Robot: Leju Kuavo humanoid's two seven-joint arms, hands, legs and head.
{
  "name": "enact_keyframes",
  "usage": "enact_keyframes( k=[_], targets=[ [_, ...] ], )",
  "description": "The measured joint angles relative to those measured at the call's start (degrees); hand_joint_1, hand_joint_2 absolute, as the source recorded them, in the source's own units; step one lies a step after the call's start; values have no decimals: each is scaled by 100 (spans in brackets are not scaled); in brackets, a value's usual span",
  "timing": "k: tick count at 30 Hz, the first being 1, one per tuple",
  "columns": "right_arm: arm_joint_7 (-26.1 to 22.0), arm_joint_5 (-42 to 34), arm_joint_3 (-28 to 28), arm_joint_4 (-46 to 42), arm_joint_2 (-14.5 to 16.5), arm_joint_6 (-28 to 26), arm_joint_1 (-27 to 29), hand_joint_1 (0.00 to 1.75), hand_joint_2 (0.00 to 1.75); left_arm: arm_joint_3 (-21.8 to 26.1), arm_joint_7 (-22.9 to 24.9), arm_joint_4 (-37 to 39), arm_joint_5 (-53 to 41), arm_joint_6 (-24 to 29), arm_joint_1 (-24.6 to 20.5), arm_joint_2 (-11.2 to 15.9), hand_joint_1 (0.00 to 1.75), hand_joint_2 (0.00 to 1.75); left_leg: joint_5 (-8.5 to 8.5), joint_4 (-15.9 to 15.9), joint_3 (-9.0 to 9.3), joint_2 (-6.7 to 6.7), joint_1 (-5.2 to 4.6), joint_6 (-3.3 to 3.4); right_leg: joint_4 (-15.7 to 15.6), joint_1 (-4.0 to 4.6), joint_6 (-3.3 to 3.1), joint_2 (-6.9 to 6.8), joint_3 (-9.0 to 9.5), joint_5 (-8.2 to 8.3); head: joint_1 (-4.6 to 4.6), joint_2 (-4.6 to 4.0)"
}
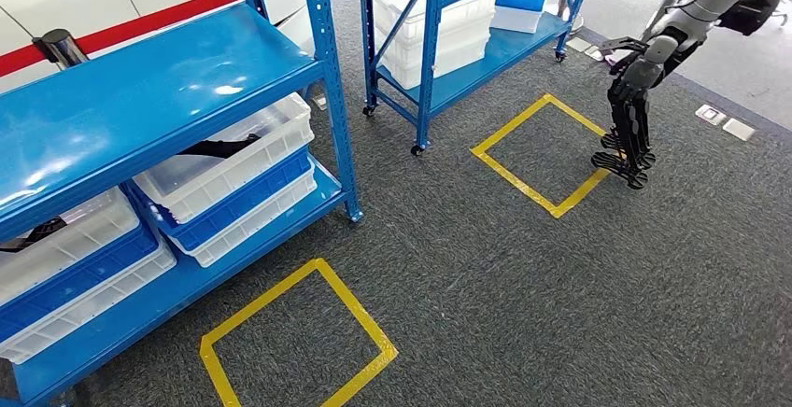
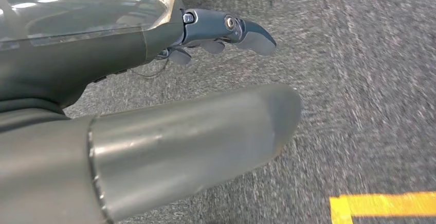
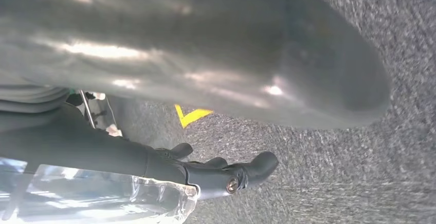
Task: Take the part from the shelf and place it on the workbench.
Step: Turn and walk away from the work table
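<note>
Parts for this job look to be the dark pieces lying in the clear bins (image 1: 229,150) on the blue shelf (image 1: 159,80), off to my left side; I cannot tell which piece is meant. My right hand (image 1: 630,141) hangs far from it over the carpet, fingers loosely apart, holding nothing. My left hand (image 2: 226,31) also hangs empty over carpet, fingers loosely apart. I judge the left arm the nearer.
</note>
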Motion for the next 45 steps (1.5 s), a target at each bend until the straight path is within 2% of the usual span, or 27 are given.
enact_keyframes(
  k=[2,4,6,7,8,10,11,13,15,16,17,19,21,22,23,26,28,30,32,33,35,37,38,39,41,43,45],
  targets=[
    [2,17,1,-2,1,6,-2,0,0,2,13,0,4,10,-3,-6,0,0,63,-91,50,-102,35,65,198,0,27,169,-67,-124,10,0],
    [3,29,1,-2,-1,15,7,0,0,4,17,0,6,17,-15,-11,0,0,96,-126,59,-203,52,102,820,-27,-2,424,-361,-421,28,0],
    [4,47,1,-2,-7,20,20,0,0,11,18,0,9,19,-16,-11,0,0,100,-123,42,-327,51,108,1474,-48,3,504,-696,-656,37,0],
    [7,62,1,-2,-11,22,25,0,0,20,18,0,12,19,-10,-14,0,0,101,-119,41,-393,52,105,1551,-59,46,514,-743,-643,37,0],
    [10,75,1,-2,-14,25,28,0,0,28,19,0,15,19,-5,-19,0,0,101,-114,46,-457,57,99,1413,-73,107,521,-685,-541,37,0],
    [16,99,2,-2,-20,30,26,0,0,48,20,0,21,19,0,-30,0,0,88,-85,50,-580,70,62,634,-132,240,630,-332,-190,39,0],
    [16,105,3,-2,-20,35,22,0,0,59,20,0,22,19,-1,-31,0,0,72,-57,44,-632,66,29,302,-144,254,693,-187,-64,40,0],
    [17,117,4,-1,-18,44,12,0,0,80,22,0,25,21,2,-26,0,0,54,-23,18,-705,48,-36,12,-135,199,762,-57,24,37,0],
    [20,125,5,-1,-18,48,1,0,0,101,25,0,28,23,16,-21,0,0,54,-14,-4,-746,58,-83,9,-133,104,684,-34,43,32,0],
    [21,128,5,-1,-20,49,-1,0,0,112,25,0,30,23,21,-22,0,0,10,47,-36,-684,67,-105,2,-141,63,642,-25,54,27,0],
    [23,131,5,-1,-21,49,1,0,0,124,26,0,31,23,21,-22,0,0,-97,210,-113,-585,77,-130,-7,-150,18,596,-20,61,21,0],
    [25,135,5,-1,-24,49,11,0,0,135,26,0,31,25,12,-21,0,0,-452,849,-423,-345,82,-178,-13,-132,-48,499,-21,56,7,0],
    [25,137,5,0,-26,49,25,0,0,138,26,0,32,25,10,-22,0,0,-702,1503,-760,-266,90,-203,-12,-109,-75,394,-25,43,4,0],
    [25,137,5,0,-28,49,28,0,0,139,26,0,39,23,15,-24,0,0,-697,1627,-833,-252,91,-204,-11,-103,-82,346,-24,37,3,0],
    [26,136,5,-1,-29,49,26,0,0,140,26,0,50,11,19,-24,0,0,-584,1532,-793,-236,91,-194,-11,-98,-87,300,-17,31,3,0],
    [26,104,4,-2,-25,49,11,0,0,143,12,0,73,-52,11,-13,0,0,-58,457,-241,-23,59,-112,-9,-69,-78,177,27,-1,3,0],
    [27,75,-1,-2,-24,45,7,0,0,142,-4,0,69,-91,-8,-6,0,0,26,77,-54,83,15,-64,-11,-32,-37,106,43,-30,9,0],
    [27,62,-5,-2,-25,40,0,0,0,142,-14,0,66,-115,-10,-1,0,0,23,36,-51,-4,-13,-27,-29,-1,14,25,64,-48,12,0],
    [26,58,-7,-3,-28,35,-5,0,0,142,-16,0,65,-123,-5,-4,0,0,67,-32,-15,-96,6,33,95,4,50,106,26,-132,11,0],
    [26,58,-7,-3,-26,33,-2,0,0,142,-17,0,65,-124,-8,-5,0,0,95,-67,2,-139,25,65,319,3,47,218,-73,-251,19,0],
    [25,47,-11,-3,-27,28,13,0,0,142,-18,0,57,-128,-15,-7,0,0,118,-86,-4,-235,43,99,1068,-27,9,448,-444,-578,31,0],
    [25,30,-22,-2,-36,20,31,0,0,141,-17,1,33,-135,-13,-8,0,0,121,-82,-10,-358,44,103,1627,-47,42,509,-750,-731,36,0],
    [25,25,-30,-2,-40,15,37,0,0,141,-16,1,20,-139,-10,-10,0,0,121,-79,-7,-421,47,101,1611,-56,93,517,-763,-670,37,0],
    [25,22,-39,-2,-45,11,41,0,0,141,-14,2,7,-142,-8,-15,0,0,119,-72,0,-488,54,93,1344,-73,161,535,-657,-515,37,0],
    [24,17,-55,-2,-50,7,41,0,0,141,-12,2,-14,-145,-7,-20,0,0,101,-31,-3,-606,57,46,531,-123,267,678,-311,-158,40,0],
    [22,10,-62,-1,-47,3,40,0,0,141,-11,2,-30,-145,-10,-15,0,0,71,21,-21,-681,40,-14,77,-142,267,814,-137,13,46,0],
    [23,6,-63,0,-45,1,40,0,0,141,-11,2,-33,-145,-11,-11,0,0,58,40,-30,-702,29,-34,44,-132,233,826,-140,27,48,0]
  ],
)
